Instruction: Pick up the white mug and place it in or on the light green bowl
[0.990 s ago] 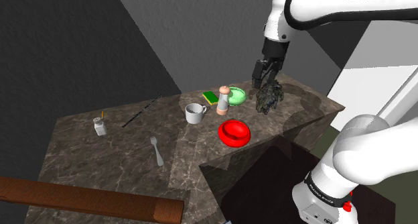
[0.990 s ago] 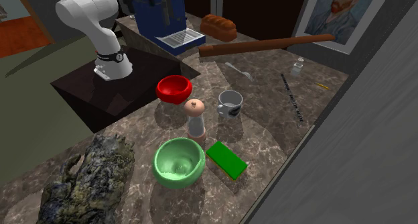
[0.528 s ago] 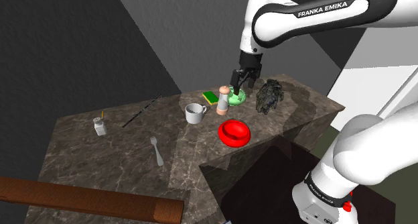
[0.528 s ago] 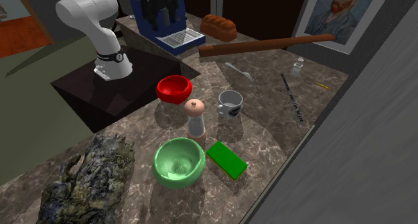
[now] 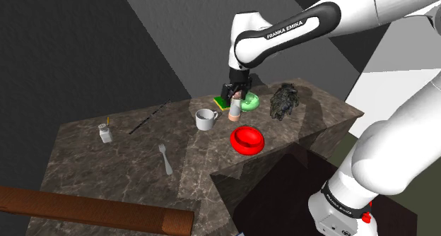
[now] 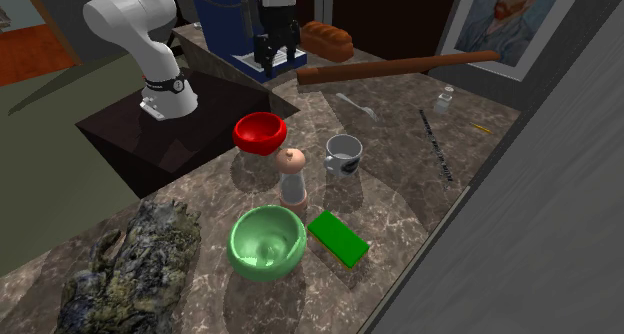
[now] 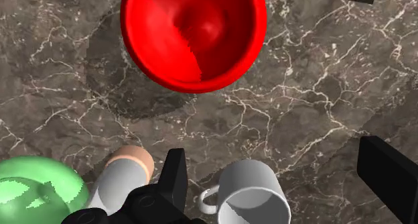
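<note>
Fingers (image 7: 175,182) stand spread wide and empty, hanging well above the desk (image 7: 321,88). Straight below them, upright and mouth up, sits the white mug (image 7: 253,197), closer to one finger than the other and untouched. It looks rigid, smooth-glazed and empty, so it is probably light but slick and easy to chip. I would pinch the rim wall on the side away from the loop handle (image 7: 206,201), one finger inside and one outside. That handle points toward a tall grinder (image 7: 124,176) with a pale rounded cap, standing just beside the mug, so room there is tight. Beyond the grinder is the light green bowl (image 7: 33,189), glossy and round. Farther off, a shiny red bowl (image 7: 194,35) rests on the dark, white-veined stone.
</note>
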